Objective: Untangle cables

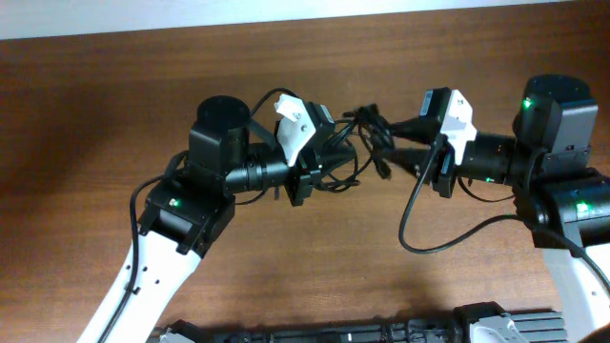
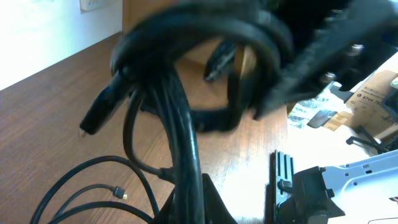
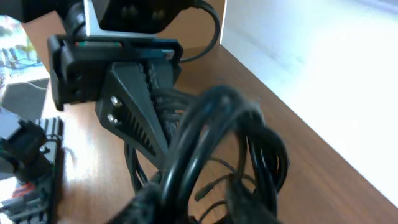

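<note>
Between the left hand (image 1: 324, 152) and right hand (image 1: 398, 140) is one bundle of cables (image 1: 370, 129).

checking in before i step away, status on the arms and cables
Left gripper shut on the bundle of thin black looped cables. Right gripper jaws apart beside it. No obstacle seen between the arms.

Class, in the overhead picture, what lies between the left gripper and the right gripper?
The tangled black cables fill the stretch between the left gripper and the right gripper, as the overhead view shows.
</note>
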`<move>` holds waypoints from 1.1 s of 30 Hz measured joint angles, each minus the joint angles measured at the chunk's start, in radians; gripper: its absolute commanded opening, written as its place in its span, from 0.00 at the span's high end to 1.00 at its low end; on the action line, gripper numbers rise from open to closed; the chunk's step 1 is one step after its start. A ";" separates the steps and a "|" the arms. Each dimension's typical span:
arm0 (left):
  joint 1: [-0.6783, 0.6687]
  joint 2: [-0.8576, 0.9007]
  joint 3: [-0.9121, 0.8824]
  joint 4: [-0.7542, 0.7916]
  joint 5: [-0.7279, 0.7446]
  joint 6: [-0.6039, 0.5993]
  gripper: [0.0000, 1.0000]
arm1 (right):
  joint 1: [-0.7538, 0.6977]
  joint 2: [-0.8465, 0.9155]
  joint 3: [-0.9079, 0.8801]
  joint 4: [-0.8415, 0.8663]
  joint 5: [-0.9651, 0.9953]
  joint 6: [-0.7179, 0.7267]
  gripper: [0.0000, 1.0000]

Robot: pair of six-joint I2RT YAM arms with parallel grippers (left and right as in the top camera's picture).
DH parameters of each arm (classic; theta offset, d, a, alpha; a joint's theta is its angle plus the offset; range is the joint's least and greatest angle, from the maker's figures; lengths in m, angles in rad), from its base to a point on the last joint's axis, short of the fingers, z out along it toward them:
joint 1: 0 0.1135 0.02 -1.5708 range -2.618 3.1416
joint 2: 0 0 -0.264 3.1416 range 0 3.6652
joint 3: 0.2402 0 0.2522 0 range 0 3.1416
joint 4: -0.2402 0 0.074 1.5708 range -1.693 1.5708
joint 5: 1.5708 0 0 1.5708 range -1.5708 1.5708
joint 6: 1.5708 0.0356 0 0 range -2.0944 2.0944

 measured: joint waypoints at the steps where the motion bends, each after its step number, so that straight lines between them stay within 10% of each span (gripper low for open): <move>1: 0.000 0.000 0.000 0.000 -0.009 0.000 1.00 | 0.000 0.000 0.000 0.003 -0.004 -0.003 0.36; 9: 0.000 0.000 0.000 0.026 -0.175 -0.147 1.00 | 0.000 0.000 0.000 -0.041 0.118 0.033 0.21; 21: 0.000 0.000 0.000 0.175 -0.385 -1.014 1.00 | 0.000 0.000 0.000 0.021 0.227 0.068 0.31; 33: -0.085 0.000 -0.002 0.332 -0.309 -1.173 1.00 | 0.000 0.013 0.000 0.069 0.235 -0.003 0.46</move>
